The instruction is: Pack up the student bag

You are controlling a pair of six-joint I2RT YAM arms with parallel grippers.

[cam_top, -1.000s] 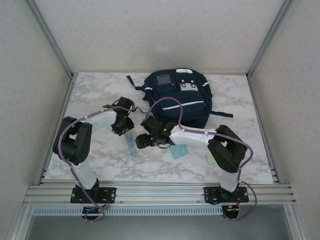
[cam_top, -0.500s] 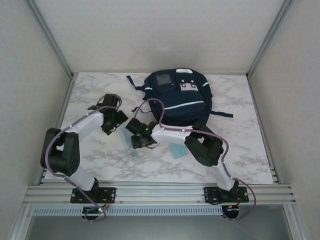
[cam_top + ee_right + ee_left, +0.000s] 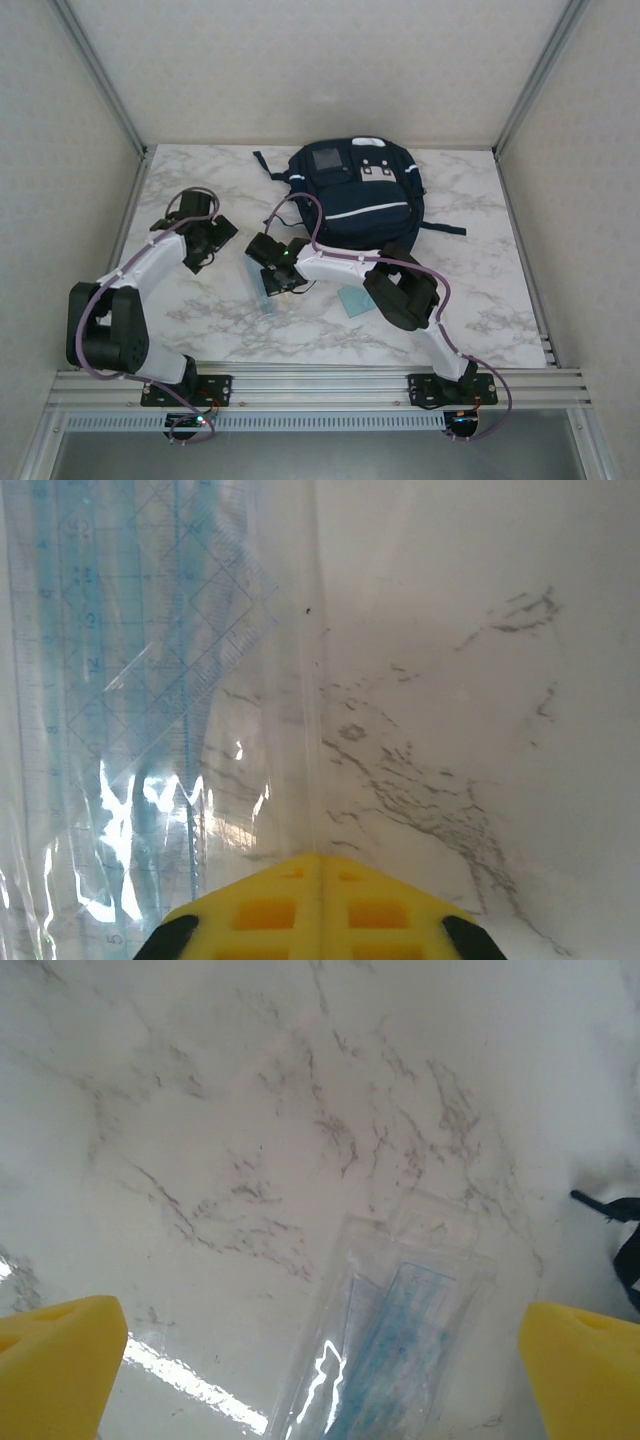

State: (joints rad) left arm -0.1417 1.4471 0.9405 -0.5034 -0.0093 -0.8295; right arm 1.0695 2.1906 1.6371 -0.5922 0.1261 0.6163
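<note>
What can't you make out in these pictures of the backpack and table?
Backpack, top view: zips too small to tell open or closed.
Blue-green card, top view: right arm covers one side.
Ruler packet, right wrist view: cut off by frame edges, glare over markings; unclear whether the shut right claw pinches its edge.

A robotics lab test cell: a marble-patterned bench enclosed by plain white panels and aluminium framing rails.
</note>
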